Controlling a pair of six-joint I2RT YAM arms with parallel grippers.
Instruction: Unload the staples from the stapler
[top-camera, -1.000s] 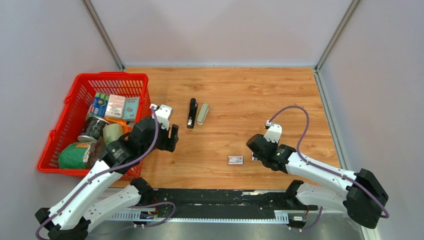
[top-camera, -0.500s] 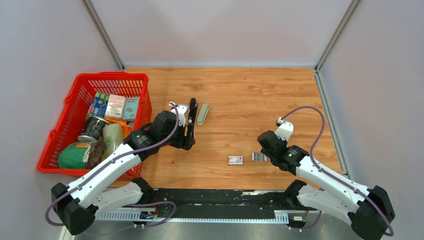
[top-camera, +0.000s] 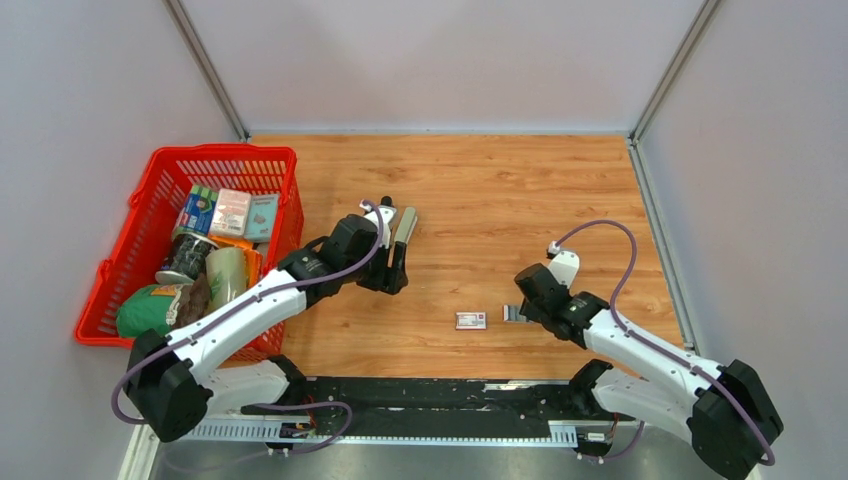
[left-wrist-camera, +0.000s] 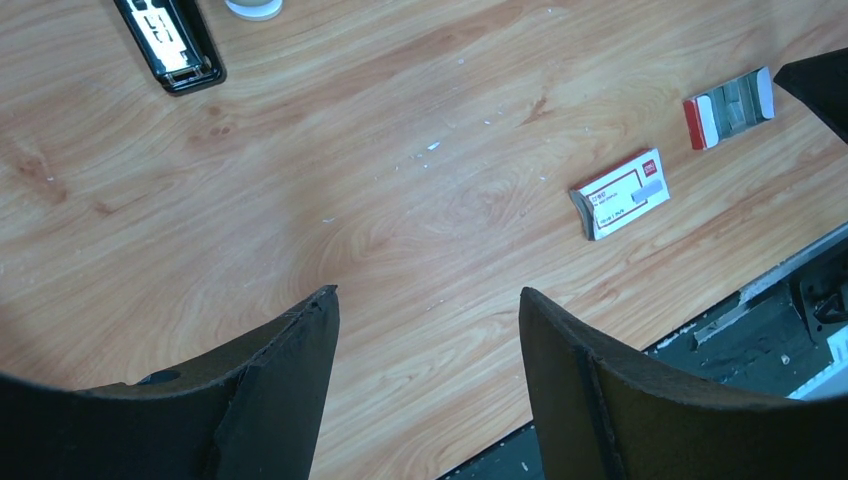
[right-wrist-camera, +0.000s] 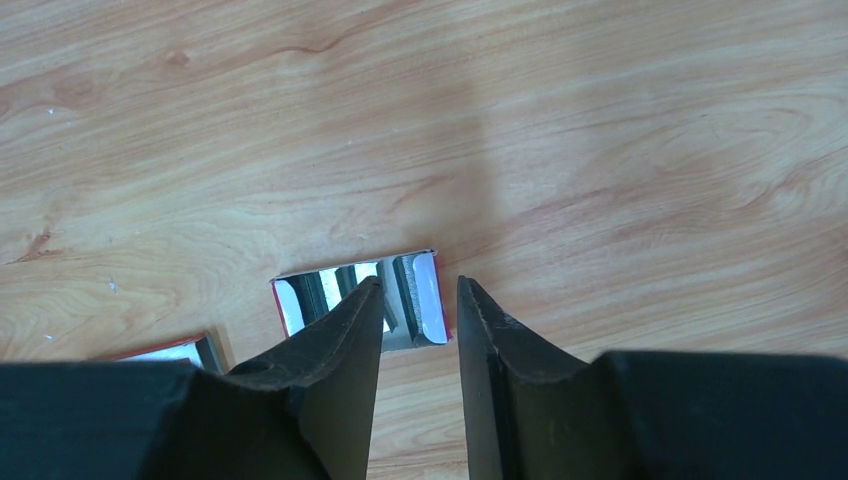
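Looking into the red basket (top-camera: 222, 153) at the left, we saw small cartons (top-camera: 231, 212), a dark can (top-camera: 183, 262) and a green bag (top-camera: 148, 311) packed inside. The black stapler (left-wrist-camera: 168, 40) lay flat on the wooden table (top-camera: 520, 200), just beyond the left gripper (left-wrist-camera: 428, 300), whose jaws stood wide apart and empty. Toward the near right, a red-ended tray (right-wrist-camera: 285, 305) held the silvery staples (right-wrist-camera: 403, 300), with a white printed box (left-wrist-camera: 620, 193) just to its left. The right gripper (right-wrist-camera: 418, 290) hung over that tray, its jaws a narrow gap apart with nothing between them. We could not tell whether any staples sat in the stapler.
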